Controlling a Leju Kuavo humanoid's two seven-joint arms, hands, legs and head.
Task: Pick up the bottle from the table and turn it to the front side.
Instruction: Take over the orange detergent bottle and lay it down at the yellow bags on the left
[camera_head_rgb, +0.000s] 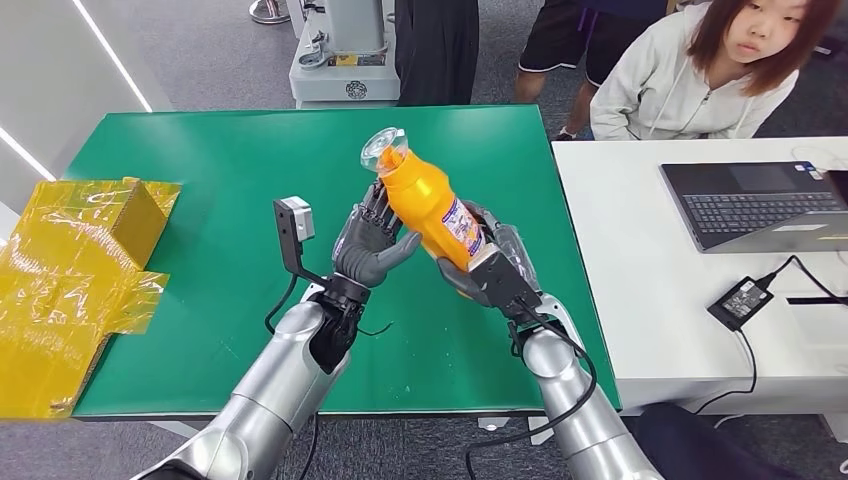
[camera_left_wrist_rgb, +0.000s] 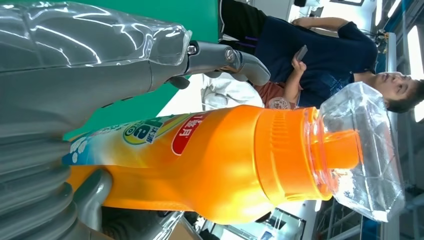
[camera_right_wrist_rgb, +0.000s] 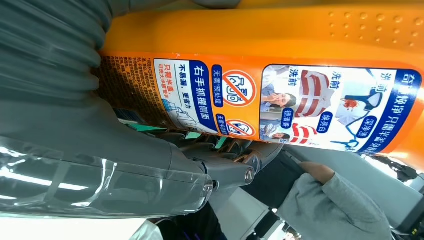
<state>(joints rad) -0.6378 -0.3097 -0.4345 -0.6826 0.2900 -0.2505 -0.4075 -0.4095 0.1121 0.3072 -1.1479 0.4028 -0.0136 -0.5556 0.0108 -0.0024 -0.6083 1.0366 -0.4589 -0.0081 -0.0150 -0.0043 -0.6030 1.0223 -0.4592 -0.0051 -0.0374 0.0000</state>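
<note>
Bottle (camera_head_rgb: 428, 205): orange, lifted clear of the green table (camera_head_rgb: 200, 160) in the head view, held between both hands above the table's middle. Long axis tilted, clear cap (camera_head_rgb: 383, 150) up and away toward the far left, base down toward the right hand (camera_head_rgb: 490, 270). Right hand wrapped around the lower body, fingers closed on it. Left hand (camera_head_rgb: 372, 245) against the bottle's left side, fingers pressed to the orange wall, thumb on the near side. Label strip with blue and white showing toward the right; no writing legible from here. Yellow wrapped box (camera_head_rgb: 60, 270) at the table's left edge; laptop (camera_head_rgb: 755, 205) and power adapter (camera_head_rgb: 740, 303) on the white table (camera_head_rgb: 650, 330) beside; seated person (camera_head_rgb: 700, 70) behind it.

Left wrist view: bottle (camera_left_wrist_rgb: 225, 160) lying along the frame, clear cap (camera_left_wrist_rgb: 365, 150) over an orange spout at the far end. Front label with a green-and-yellow logo and a red badge with white Chinese characters, too skewed to read surely. Left hand (camera_left_wrist_rgb: 80, 90) with fingers above the bottle and the thumb (camera_left_wrist_rgb: 92, 192) beneath, both touching it.

Right wrist view: back label (camera_right_wrist_rgb: 280, 105) close up, blue panels reading "右手抓握侧面", "洗前", "洗后", two red prohibition circles, small instruction print. Right hand (camera_right_wrist_rgb: 90, 130) clasped against the labelled side, fingers (camera_right_wrist_rgb: 225, 165) curled round the bottle.
</note>
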